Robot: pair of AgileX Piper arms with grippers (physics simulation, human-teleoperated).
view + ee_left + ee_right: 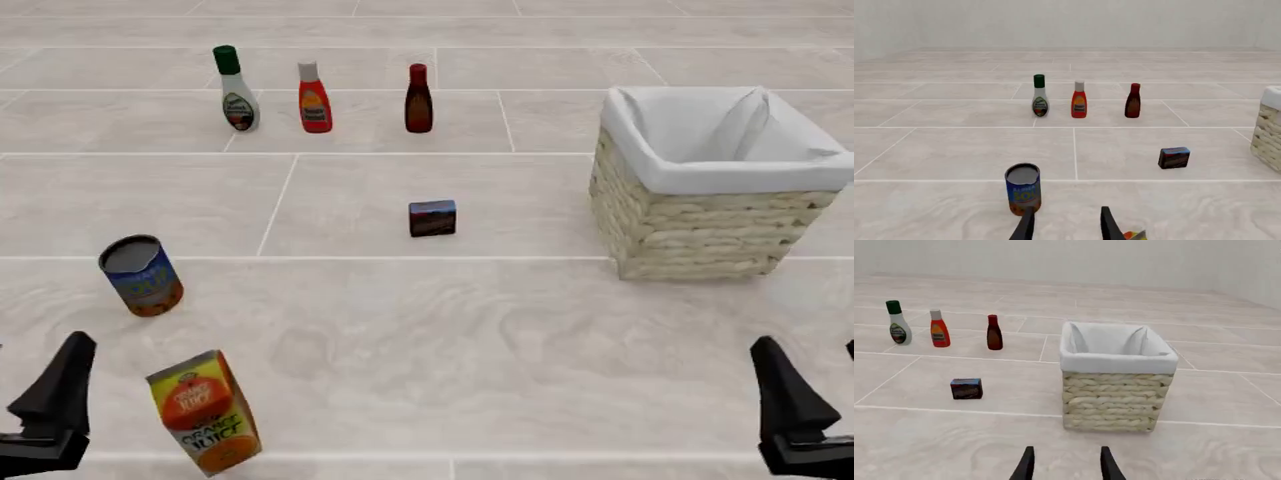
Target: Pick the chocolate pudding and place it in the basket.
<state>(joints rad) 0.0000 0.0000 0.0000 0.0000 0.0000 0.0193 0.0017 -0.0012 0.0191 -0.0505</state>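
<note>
The chocolate pudding (433, 218) is a small dark box lying on the tiled floor near the middle, left of the basket (694, 232). The wrist views also show the chocolate pudding (1173, 157) (966, 388). The basket (1111, 400) is pale wicker with a white lining, and only its edge (1269, 131) enters the left wrist view. My left gripper (1066, 219) (38, 348) is open at the near left, holding nothing. At the near right my right gripper (1066, 459) (811, 355) is open too, facing the basket. Both are far from the pudding.
A blue-labelled tin can (142, 275) stands just ahead of the left gripper. An orange juice carton (203, 412) stands beside that gripper. Three bottles line the far side: green-capped (236, 90), orange-red (314, 98) and dark brown (419, 99).
</note>
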